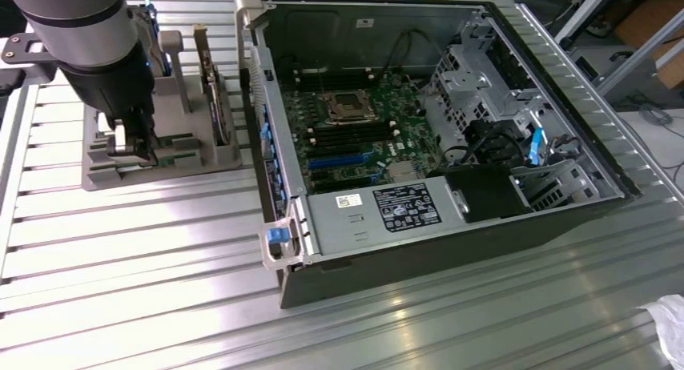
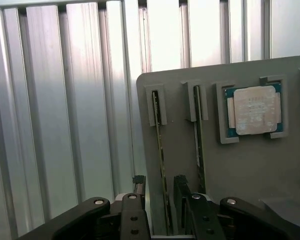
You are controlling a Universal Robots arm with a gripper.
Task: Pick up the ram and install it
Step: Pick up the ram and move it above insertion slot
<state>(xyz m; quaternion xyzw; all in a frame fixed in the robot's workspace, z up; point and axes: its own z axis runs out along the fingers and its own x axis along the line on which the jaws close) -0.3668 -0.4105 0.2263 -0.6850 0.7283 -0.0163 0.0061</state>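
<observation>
We see the gripper [image 2: 160, 189], fingers apart, straddling the ram [image 2: 160, 145], which stands on edge in the grey holder [image 2: 240, 170] beside a second stick [image 2: 198, 145]. We judge a sound grasp needs the ram centred, with the pads square to its faces.

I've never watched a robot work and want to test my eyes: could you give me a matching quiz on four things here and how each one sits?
1 ram
2 processor chip
3 computer case
4 jaws

A flat in a square recess of the gray holder
B open, one each side of a standing stick
C lid off, motherboard showing
D on edge in a holder slot

Pairs: 1-D, 2-A, 3-C, 4-B
</observation>
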